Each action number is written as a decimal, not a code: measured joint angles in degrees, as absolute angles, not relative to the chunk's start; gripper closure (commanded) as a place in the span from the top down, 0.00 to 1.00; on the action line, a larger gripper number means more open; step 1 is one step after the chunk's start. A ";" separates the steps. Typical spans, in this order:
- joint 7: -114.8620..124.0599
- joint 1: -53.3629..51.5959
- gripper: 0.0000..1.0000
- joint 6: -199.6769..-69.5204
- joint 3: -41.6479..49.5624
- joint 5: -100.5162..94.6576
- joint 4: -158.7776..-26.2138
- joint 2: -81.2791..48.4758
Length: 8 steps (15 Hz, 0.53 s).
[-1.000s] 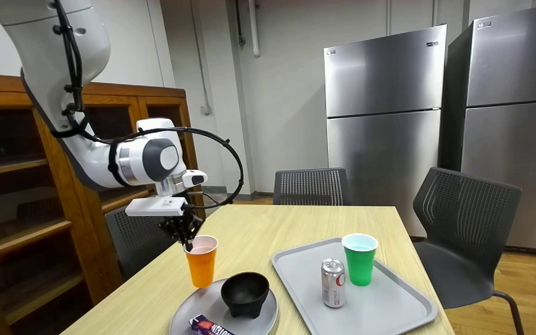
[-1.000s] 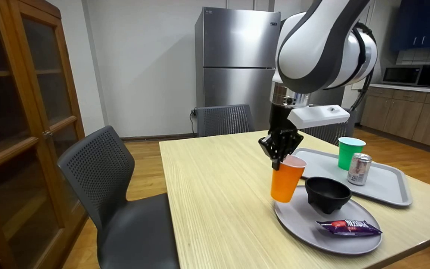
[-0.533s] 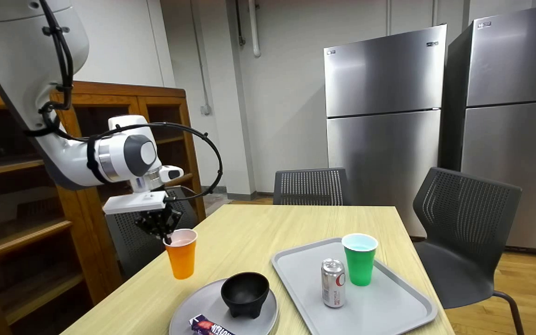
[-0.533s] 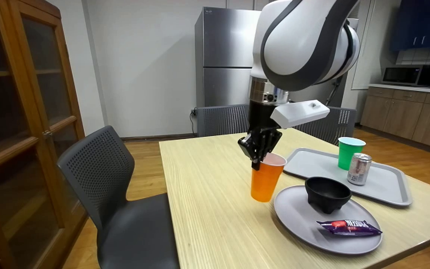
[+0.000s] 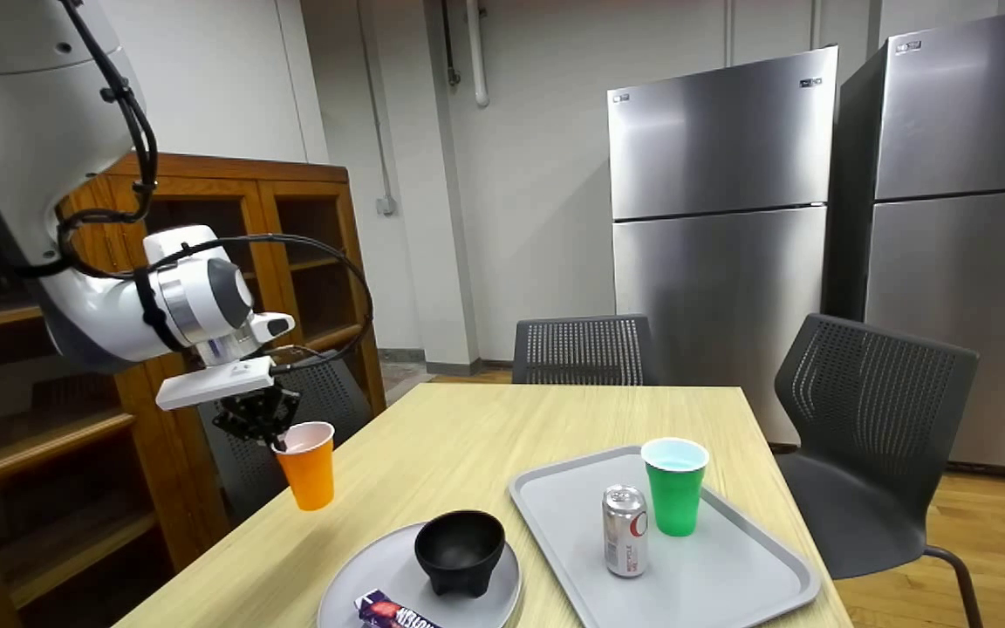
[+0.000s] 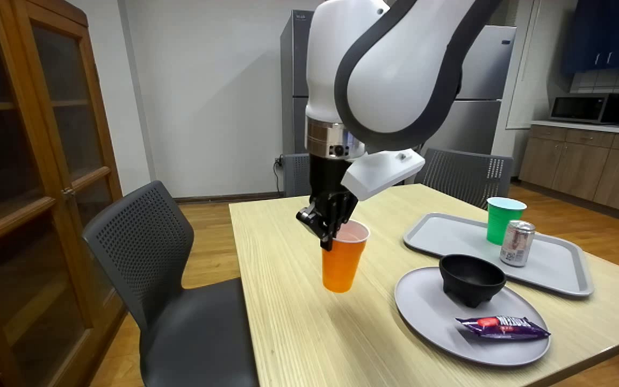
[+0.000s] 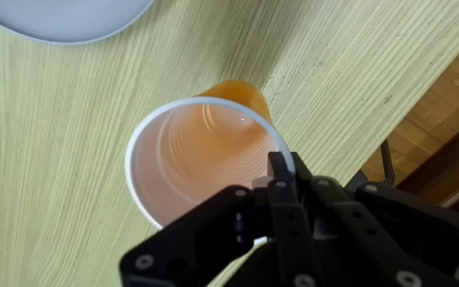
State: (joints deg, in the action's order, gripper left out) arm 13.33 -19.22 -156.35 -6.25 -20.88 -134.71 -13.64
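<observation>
A wooden cabinet [image 6: 49,161] and steel refrigerators [image 5: 721,262] stand around a pale wood-grained bench [image 6: 282,258] bearing a gray tray [image 5: 712,571] and plate [image 6: 430,314]. Above the bench, the almost-closed hand [image 7: 288,165] pinches a tilted orange cup [image 6: 343,264] by its rim.

In an exterior view, looks across the worktop [image 5: 502,427] from near and slightly above, toward two fridges [image 5: 719,262], with the arm [image 5: 40,148] at picture left. In an exterior view, looks from similarly near, past the arm, toward the fridges, with a chair [image 6: 186,322] and cupboard [image 6: 35,180] at picture left. In both exterior views, covers the orange cup [image 6: 344,263], plate [image 6: 432,312], bowl [image 6: 472,285] and tray [image 6: 452,234]. In the wrist view, peers down past the jaws from close above into the cup, catching the plate's edge.
</observation>
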 measured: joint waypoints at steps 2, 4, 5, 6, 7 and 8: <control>14.56 -20.46 0.01 -156.35 -6.17 -22.41 -132.80 -15.92; 14.64 -21.38 0.01 -156.35 -6.06 -22.56 -131.01 -18.31; 14.64 -21.66 0.01 -156.35 -6.05 -22.56 -130.21 -19.43; 14.64 -21.93 0.01 -156.35 -5.96 -22.56 -129.48 -20.52; 14.64 -22.34 0.01 -156.35 -5.67 -22.56 -128.78 -21.58; 14.65 -22.93 0.01 -156.36 -5.16 -22.63 -128.17 -22.52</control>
State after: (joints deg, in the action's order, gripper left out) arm 14.65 -22.93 -156.36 -5.16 -22.63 -128.17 -22.52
